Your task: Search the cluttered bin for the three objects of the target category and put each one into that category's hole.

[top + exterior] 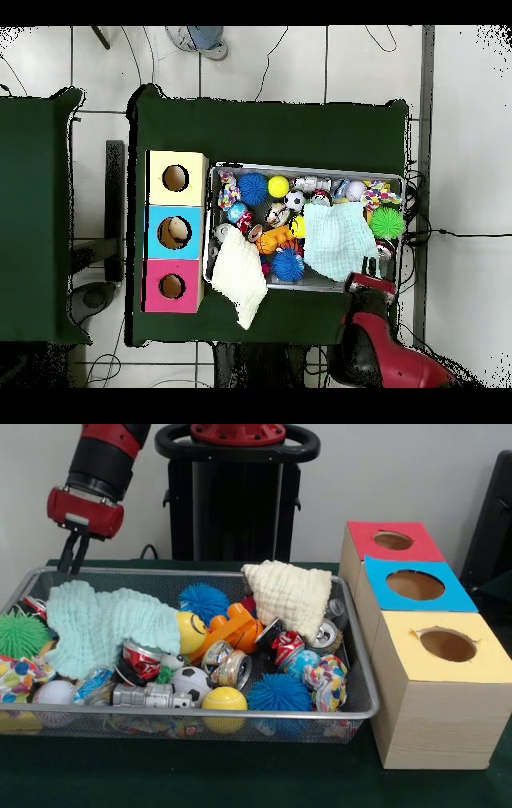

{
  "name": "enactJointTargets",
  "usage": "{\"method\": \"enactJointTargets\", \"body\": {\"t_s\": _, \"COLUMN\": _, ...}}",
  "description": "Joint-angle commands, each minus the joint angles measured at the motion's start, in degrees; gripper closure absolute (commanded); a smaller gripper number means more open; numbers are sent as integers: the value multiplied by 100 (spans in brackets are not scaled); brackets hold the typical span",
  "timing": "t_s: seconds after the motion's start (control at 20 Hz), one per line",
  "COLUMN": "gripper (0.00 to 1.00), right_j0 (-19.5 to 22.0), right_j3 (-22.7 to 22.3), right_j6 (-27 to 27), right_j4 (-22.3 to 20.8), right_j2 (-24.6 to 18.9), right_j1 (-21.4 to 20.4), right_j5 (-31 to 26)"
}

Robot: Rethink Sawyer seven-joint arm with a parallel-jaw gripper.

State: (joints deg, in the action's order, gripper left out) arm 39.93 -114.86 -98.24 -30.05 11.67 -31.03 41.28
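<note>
The bin (pixel 192 710) of silver wire mesh sits on the green table, full of mixed items. It also shows in the overhead view (pixel 305 167). In it are crushed cans (pixel 142 660) (pixel 228 664) (pixel 324 634), blue spiky balls (pixel 202 600) (pixel 278 692), a green spiky ball (pixel 20 634), a light teal cloth (pixel 104 624) and a cream cloth (pixel 292 596). My gripper (pixel 72 558) hangs just above the bin's far left corner, open and empty. In the overhead view my gripper (pixel 368 282) is at the bin's lower right edge.
Three wooden boxes with round holes stand right of the bin: red top (pixel 392 540), blue top (pixel 414 584), yellow top (pixel 448 644). A yellow ball (pixel 224 700), a soccer ball (pixel 190 682), an orange toy (pixel 236 628) and a rope toy (pixel 326 680) also lie in the bin.
</note>
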Motion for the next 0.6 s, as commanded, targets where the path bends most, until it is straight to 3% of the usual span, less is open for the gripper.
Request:
{"method": "enactJointTargets", "body": {"t_s": 0.05, "gripper": 100, "right_j0": -238, "right_j3": -372, "right_j6": -1026, "right_j4": 187, "right_j2": -64, "right_j1": -448, "right_j5": -374}}
{"method": "enactJointTargets", "body": {"t_s": 0.3, "gripper": 100, "right_j0": -529, "right_j3": -458, "right_j6": -982, "right_j4": 520, "right_j2": 126, "right_j1": -248, "right_j5": -143}}
{"method": "enactJointTargets", "body": {"t_s": 0.5, "gripper": 100, "right_j0": -735, "right_j3": -498, "right_j6": -1009, "right_j4": 715, "right_j2": 204, "right_j1": -300, "right_j5": -293}}
{"method": "enactJointTargets", "body": {"t_s": 0.6, "gripper": 100, "right_j0": -761, "right_j3": -316, "right_j6": -915, "right_j4": 799, "right_j2": 259, "right_j1": 9, "right_j5": -168}}
